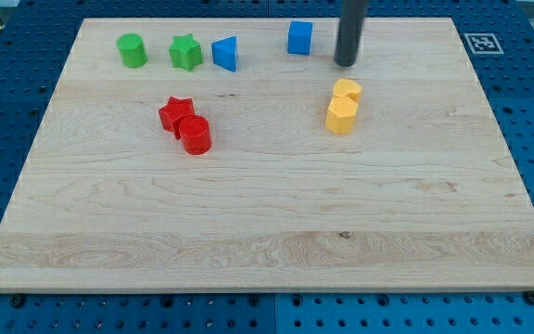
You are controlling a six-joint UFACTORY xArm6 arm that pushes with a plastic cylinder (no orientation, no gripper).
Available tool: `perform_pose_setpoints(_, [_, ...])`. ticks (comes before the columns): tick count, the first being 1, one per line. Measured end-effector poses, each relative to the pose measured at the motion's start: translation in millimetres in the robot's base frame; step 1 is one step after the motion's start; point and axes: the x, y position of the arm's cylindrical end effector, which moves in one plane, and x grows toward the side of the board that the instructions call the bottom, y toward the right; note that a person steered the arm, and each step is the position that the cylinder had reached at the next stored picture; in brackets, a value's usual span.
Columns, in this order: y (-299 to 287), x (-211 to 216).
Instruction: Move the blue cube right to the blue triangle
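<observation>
The blue cube point(299, 37) sits near the view's top, right of centre. The blue triangle point(225, 53) lies to its left, with a gap of bare board between them. My tip point(345, 63) is the lower end of the dark rod; it stands just right of the blue cube and slightly below it, apart from it and touching no block.
A green cylinder point(132, 50) and a green star point(185, 52) lie left of the blue triangle. A red star point(176, 113) and a red cylinder point(195, 135) touch at the left middle. Two yellow blocks point(343, 106) sit together below my tip. The wooden board point(267, 241) rests on a blue pegboard.
</observation>
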Motion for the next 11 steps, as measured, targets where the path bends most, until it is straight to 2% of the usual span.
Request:
perform_pose_setpoints(2, [4.6,0.0])
perform_pose_setpoints(4, [3.7,-35.8])
perform_pose_setpoints(6, [-66.4,-81.2])
perform_pose_setpoints(8, [-81.8,-80.2])
perform_pose_setpoints(11, [-81.8,-53.9])
